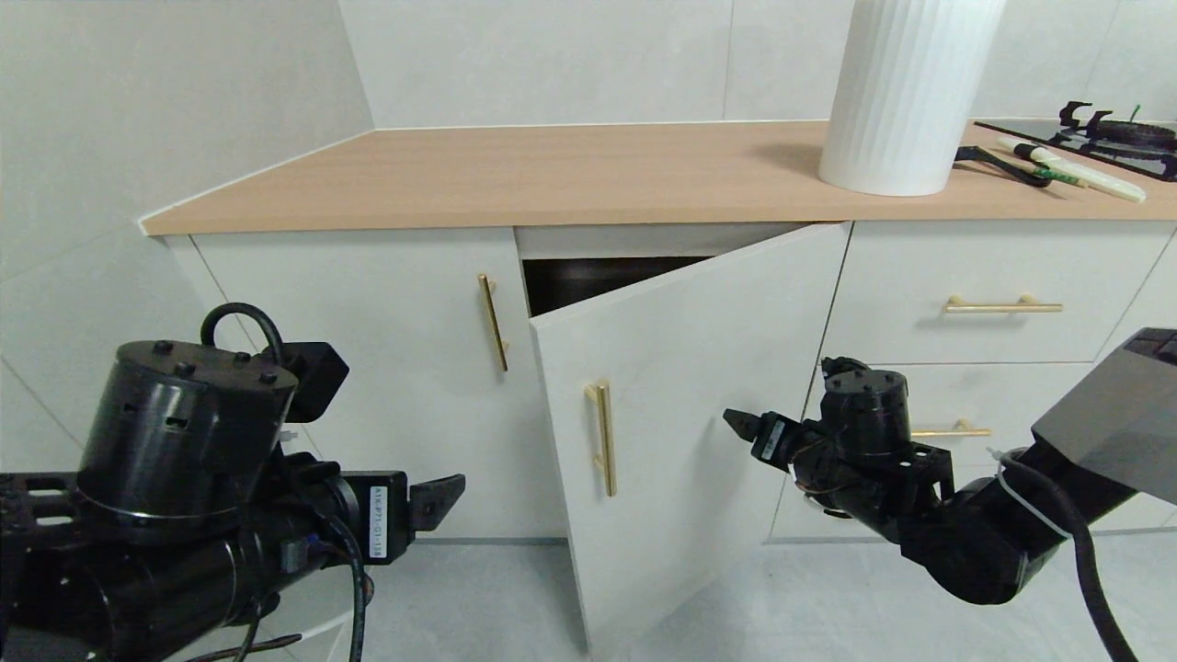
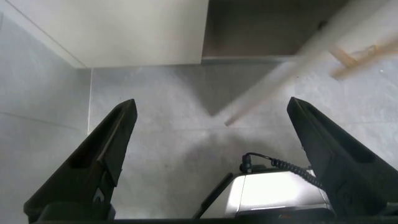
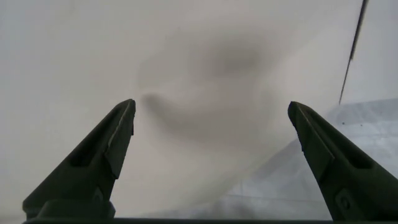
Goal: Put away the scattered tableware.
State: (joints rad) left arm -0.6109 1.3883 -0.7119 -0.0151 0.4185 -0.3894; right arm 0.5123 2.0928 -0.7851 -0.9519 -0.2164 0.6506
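Observation:
On the wooden countertop [image 1: 552,175] at the far right lie a black-handled utensil [image 1: 1002,165] and a pale utensil with a green band [image 1: 1076,173]. Below the counter, the middle cabinet door [image 1: 680,395] with a gold handle [image 1: 602,439] stands partly swung out, showing a dark gap above it. My right gripper [image 1: 740,425] is open and sits just right of that door, facing its white face [image 3: 186,74]. My left gripper [image 1: 446,496] is open and empty, low and to the left of the door, over the grey floor [image 2: 174,143].
A tall white ribbed container [image 1: 906,92] stands on the counter beside the utensils, with a black stove grate [image 1: 1117,136] behind them. Drawers with gold handles [image 1: 1002,305] are at the right. A closed cabinet door [image 1: 368,368] is at the left.

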